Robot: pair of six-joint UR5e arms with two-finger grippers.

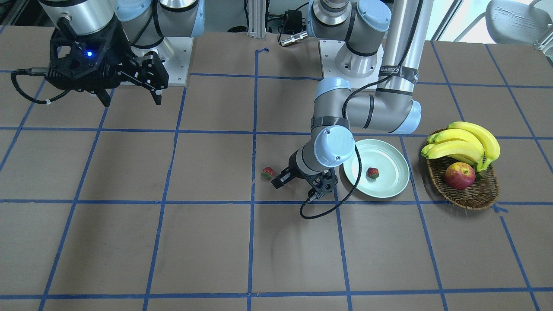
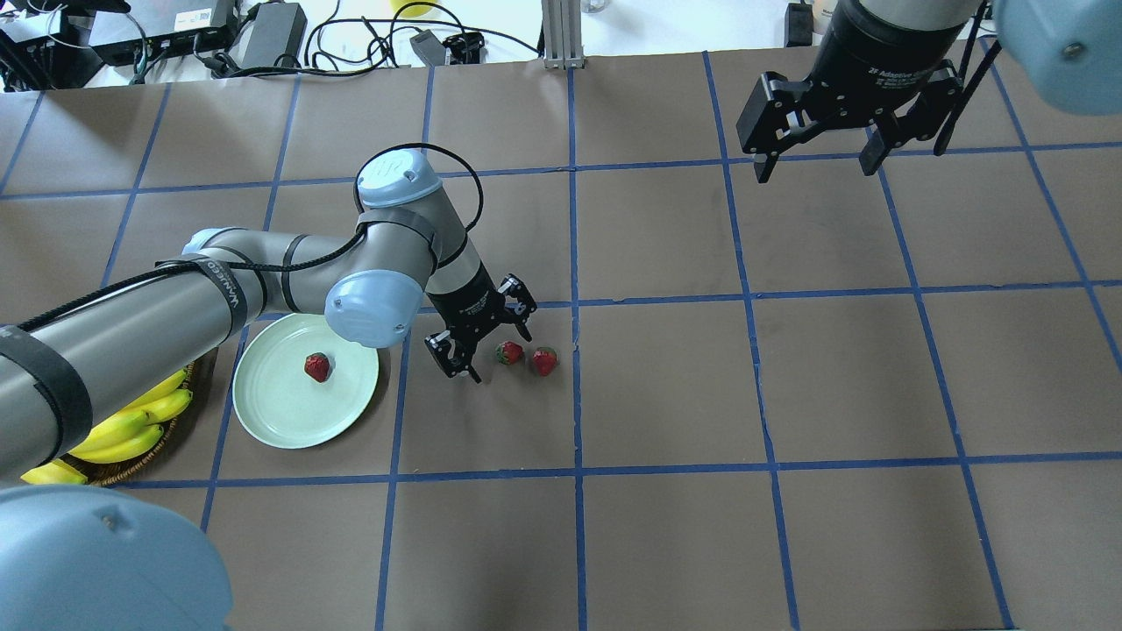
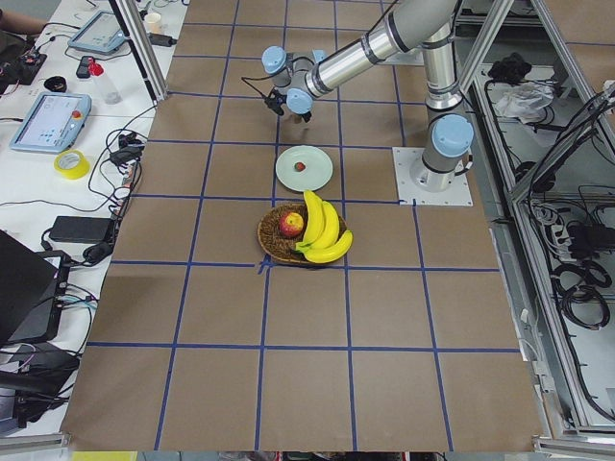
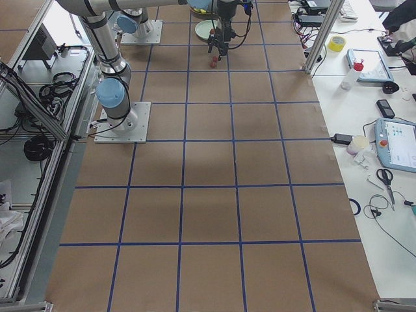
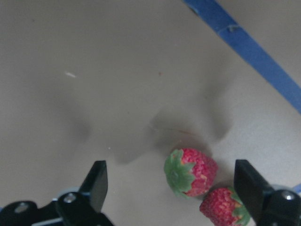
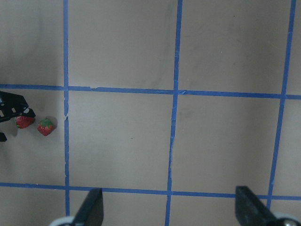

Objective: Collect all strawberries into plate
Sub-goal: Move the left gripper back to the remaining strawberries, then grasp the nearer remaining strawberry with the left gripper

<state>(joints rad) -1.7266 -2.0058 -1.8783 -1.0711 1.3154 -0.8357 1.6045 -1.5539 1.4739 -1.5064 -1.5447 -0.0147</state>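
Note:
One strawberry (image 2: 316, 366) lies in the pale mint-green plate (image 2: 263, 421); it also shows in the front view (image 1: 373, 173). Two more strawberries (image 2: 509, 352) (image 2: 544, 360) lie side by side on the table right of the plate. My left gripper (image 2: 500, 358) is open and low, its fingertips either side of the nearer strawberry (image 5: 190, 172); the other berry (image 5: 223, 207) lies by the right finger (image 5: 249, 188). In the front view only one table berry (image 1: 268, 173) shows. My right gripper (image 2: 815, 168) is open and empty, high over the far right.
A brown wicker basket (image 1: 475, 196) with bananas (image 1: 466, 144) and a red-yellow apple (image 1: 459, 176) stands just beyond the plate (image 1: 389, 190). The brown table carries a grid of blue tape lines (image 2: 574, 307).

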